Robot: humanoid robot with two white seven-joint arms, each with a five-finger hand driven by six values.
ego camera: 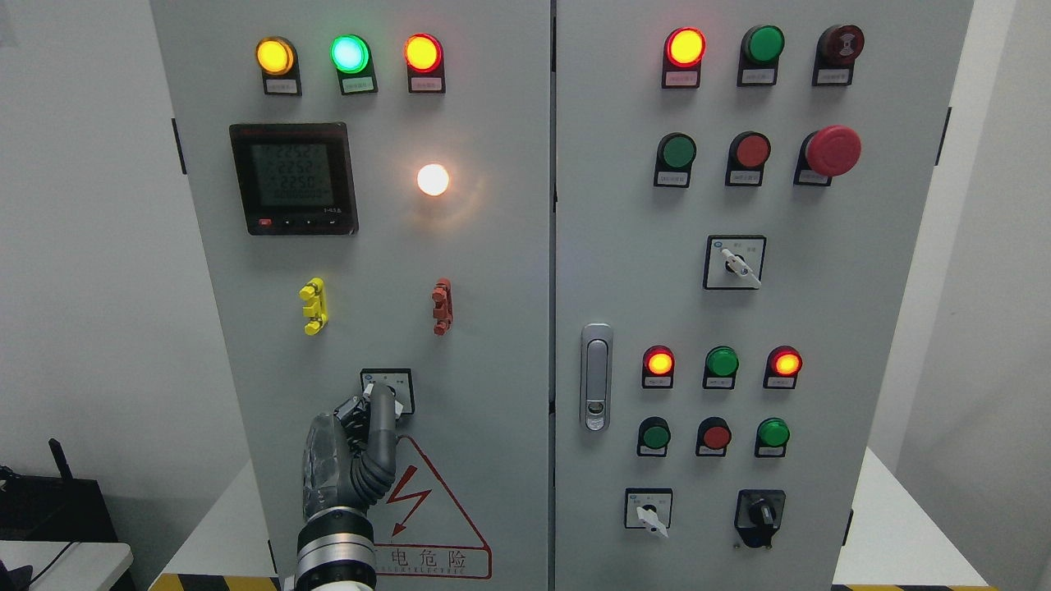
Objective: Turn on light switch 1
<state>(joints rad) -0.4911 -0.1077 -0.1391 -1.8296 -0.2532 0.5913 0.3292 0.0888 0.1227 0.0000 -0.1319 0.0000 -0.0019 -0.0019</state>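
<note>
A small rotary selector switch (401, 382) with a square label plate sits low on the left cabinet door (493, 271). My left hand (371, 405) rises from the bottom edge and covers most of the switch. Its thumb (383, 427) lies against the knob and the other fingers (348, 410) curl in from the left, pinching it. Above, a round white lamp (433, 179) on the same door glows brightly. My right hand is out of view.
The left door also carries three lit indicator lamps (348, 53), a digital meter (293, 178), a yellow clip (313, 305), a red clip (442, 305) and a warning sticker (427, 509). The right door (870, 328) holds a handle (596, 376), buttons, lamps and selector switches.
</note>
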